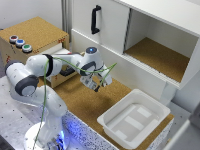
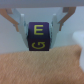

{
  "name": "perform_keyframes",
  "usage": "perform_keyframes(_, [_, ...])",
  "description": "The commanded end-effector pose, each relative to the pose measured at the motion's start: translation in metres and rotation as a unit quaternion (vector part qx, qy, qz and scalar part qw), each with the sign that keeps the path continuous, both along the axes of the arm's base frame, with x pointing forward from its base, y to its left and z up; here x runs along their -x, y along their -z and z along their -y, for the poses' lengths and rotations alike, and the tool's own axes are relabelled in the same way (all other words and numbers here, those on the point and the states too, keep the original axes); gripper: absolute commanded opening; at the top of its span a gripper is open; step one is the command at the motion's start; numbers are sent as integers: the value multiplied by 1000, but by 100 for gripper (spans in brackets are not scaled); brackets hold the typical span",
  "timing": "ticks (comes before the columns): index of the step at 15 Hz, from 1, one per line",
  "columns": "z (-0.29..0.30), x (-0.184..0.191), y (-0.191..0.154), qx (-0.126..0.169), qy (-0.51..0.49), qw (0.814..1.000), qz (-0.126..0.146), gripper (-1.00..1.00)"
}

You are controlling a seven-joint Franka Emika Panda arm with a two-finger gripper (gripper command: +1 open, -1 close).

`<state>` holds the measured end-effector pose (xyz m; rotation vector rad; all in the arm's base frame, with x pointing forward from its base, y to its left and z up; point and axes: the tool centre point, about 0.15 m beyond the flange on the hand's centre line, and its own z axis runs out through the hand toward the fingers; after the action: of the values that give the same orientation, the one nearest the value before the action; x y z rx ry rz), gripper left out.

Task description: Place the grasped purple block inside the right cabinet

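My gripper (image 1: 102, 84) hangs over the cork surface in front of the cabinets, left of the white tray in the exterior view. In the wrist view the gripper (image 2: 39, 34) is shut on the purple block (image 2: 39, 36), a small dark cube with yellow letters E and G, held between the two fingers (image 2: 20, 26) above the cork. The block is too small to make out in the exterior view. The right cabinet (image 1: 160, 57) is the open white compartment with a cork-brown floor, up and to the exterior view's right of the gripper.
A white door with a black handle (image 1: 95, 19) stands left of the open compartment. A white tray (image 1: 134, 119) sits on the cork at the front right. A cork-topped wooden box with coloured buttons (image 1: 20, 43) stands at the left.
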<state>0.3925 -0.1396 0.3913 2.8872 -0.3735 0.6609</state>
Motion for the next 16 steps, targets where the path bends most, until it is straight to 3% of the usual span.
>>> perform_keyframes(1, [32, -18, -96, 46, 64, 997, 1, -100])
perform_keyframes(7, [97, -116, -121, 26, 29, 999, 35, -100])
perform_keyframes(12, [150, -184, -113, 10, 7, 1000, 28, -100])
perform_keyframes(16, [167, -217, -108, -1, -17, 999, 32, -100])
